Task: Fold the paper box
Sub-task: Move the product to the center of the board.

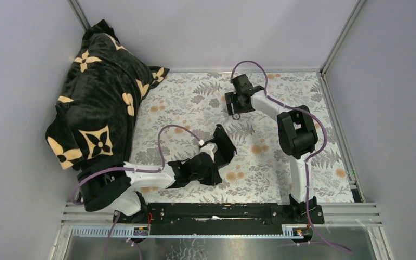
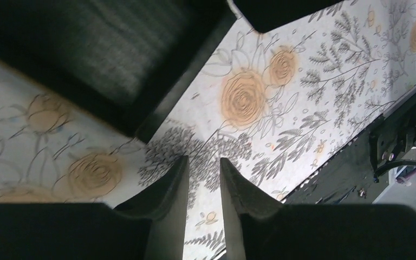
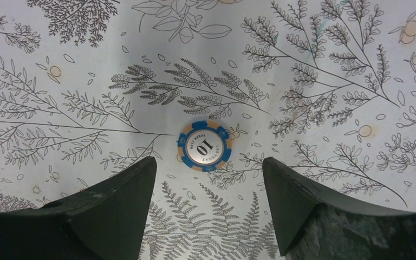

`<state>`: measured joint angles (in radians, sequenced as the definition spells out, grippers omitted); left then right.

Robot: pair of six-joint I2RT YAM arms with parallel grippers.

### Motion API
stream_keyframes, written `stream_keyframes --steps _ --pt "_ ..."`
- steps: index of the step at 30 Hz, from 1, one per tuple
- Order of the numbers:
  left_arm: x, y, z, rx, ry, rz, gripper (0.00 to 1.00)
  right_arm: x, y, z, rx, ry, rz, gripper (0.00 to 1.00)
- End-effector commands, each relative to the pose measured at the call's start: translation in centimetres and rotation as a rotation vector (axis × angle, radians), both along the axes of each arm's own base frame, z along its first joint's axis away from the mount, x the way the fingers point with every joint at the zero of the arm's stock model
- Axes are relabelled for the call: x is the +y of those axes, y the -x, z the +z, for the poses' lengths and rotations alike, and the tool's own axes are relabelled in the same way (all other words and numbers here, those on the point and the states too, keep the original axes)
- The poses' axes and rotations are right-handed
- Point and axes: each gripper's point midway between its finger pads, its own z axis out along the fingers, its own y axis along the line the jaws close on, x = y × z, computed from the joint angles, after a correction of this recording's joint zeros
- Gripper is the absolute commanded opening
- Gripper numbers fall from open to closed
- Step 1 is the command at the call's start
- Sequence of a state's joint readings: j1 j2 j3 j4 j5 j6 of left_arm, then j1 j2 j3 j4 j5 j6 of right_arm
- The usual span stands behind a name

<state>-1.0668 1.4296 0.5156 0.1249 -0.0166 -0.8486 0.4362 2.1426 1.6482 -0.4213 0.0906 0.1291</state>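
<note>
The left gripper is low over the desk, and its two fingers stand only a little apart. Between them only the flowered cloth is seen, so it grips nothing. The paper box lies just ahead of this gripper and to the left of its fingertips, near them but not touching. One corner of the black card points toward the fingers. A second black part shows farther ahead, at the top edge of the left wrist view, but I cannot tell what it is.

The right gripper is wide open and empty. A blue and orange poker chip lies flat on the desk just ahead of its fingertips, in the middle between them. Well to the left of the left gripper, a black blanket with cream flowers is piled up
</note>
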Motion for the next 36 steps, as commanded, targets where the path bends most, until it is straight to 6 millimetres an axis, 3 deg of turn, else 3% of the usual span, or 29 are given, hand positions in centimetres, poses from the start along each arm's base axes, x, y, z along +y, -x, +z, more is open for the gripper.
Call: stream_keyframes --steps 1,16,27,36 --pt "-2.9 -1.5 1.4 -0.055 0.07 0.004 0.33 1.1 -0.7 -0.2 -0.012 -0.033 0.031 0.79" --pt "-5.1 -3.4 0.1 -0.089 0.032 0.014 0.32 1.4 -0.7 -2.9 0.032 -0.008 0.05 0.72" --pt "-6.7 -6.1 -0.9 -0.145 -0.028 0.065 0.31 0.6 -0.3 -3.6 0.042 0.045 0.045 0.67" --pt "-7.5 -8.0 -0.1 -0.209 -0.063 0.087 0.31 0.3 -0.1 -4.0 0.046 0.101 0.055 0.64"
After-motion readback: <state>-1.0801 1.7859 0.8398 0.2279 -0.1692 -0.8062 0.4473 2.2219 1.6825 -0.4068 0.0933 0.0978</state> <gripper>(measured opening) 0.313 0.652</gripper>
